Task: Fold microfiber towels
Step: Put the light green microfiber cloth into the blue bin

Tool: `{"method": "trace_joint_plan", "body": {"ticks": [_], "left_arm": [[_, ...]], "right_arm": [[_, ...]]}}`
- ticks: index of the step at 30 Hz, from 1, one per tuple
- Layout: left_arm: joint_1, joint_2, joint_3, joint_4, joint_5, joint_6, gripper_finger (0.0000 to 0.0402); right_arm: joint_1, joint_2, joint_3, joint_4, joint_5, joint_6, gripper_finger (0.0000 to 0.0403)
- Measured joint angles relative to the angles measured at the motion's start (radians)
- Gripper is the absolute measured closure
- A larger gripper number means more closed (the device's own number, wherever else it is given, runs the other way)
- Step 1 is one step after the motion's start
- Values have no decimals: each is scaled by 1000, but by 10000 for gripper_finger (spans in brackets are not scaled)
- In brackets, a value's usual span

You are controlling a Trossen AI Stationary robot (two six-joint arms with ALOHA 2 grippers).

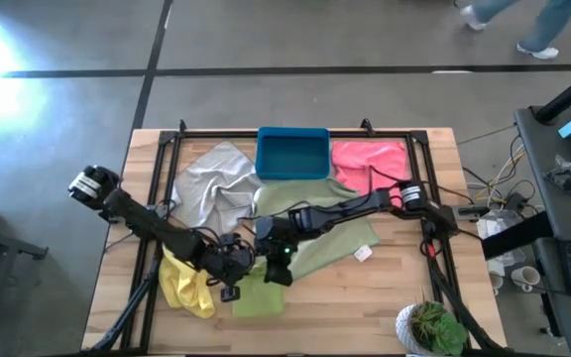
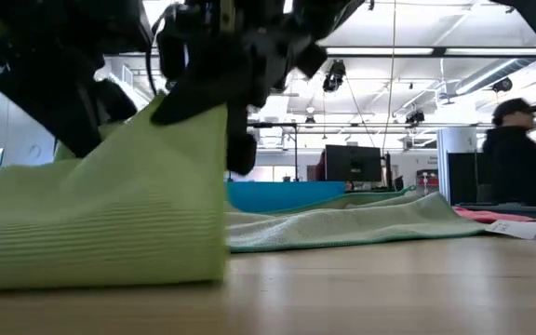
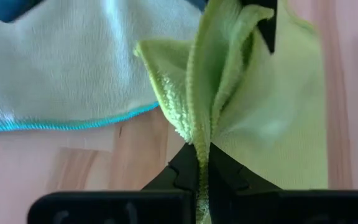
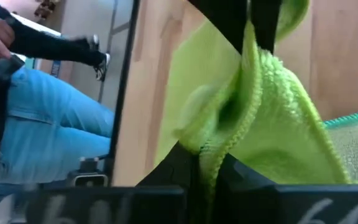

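Note:
The bright lime green towel [image 1: 257, 295] lies near the table's front, left of the middle, with one end raised [image 2: 110, 214] and its lower part on the wood. My left gripper [image 1: 228, 278] and my right gripper [image 1: 278, 266] are both shut on that raised end, close together. The yellow towel [image 1: 186, 285] lies bunched to its left, partly under my left arm. The pale sage green towel [image 1: 317, 220] is spread at the centre, the light grey one [image 1: 209, 183] at the far left and the pink one [image 1: 370, 162] at the far right. My left gripper pinches a gathered edge of the lime towel [image 3: 199, 134] between its two fingers, several layers bunched together, coming slanting down from the table's left. The cloth rises in folds beyond the fingers. My right gripper pinches the towel's hemmed edge [image 4: 229, 146] between its two fingers, slanting down from the right. The cloth is folded over there, and the towel's lower part [image 2: 100, 265] rests on the table.
A blue bin [image 1: 292, 154] stands at the far middle between the grey and pink towels. A potted plant [image 1: 432, 327] sits at the near right corner. A person [image 2: 515, 154] stands beyond the table, another person's legs [image 4: 42, 118] beside it.

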Motion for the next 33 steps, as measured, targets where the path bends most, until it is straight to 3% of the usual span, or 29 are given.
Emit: {"method": "trace_joint_plan", "body": {"ticks": [7, 21, 33], "left_arm": [[45, -69, 43, -23, -88, 98, 401], [229, -114, 170, -41, -150, 446, 401], [433, -114, 252, -38, -166, 575, 401]], "right_arm": [[-3, -100, 1, -142, 83, -49, 394], [-62, -275, 1, -397, 433, -97, 394], [-197, -350, 1, -460, 505, -165, 394]]}}
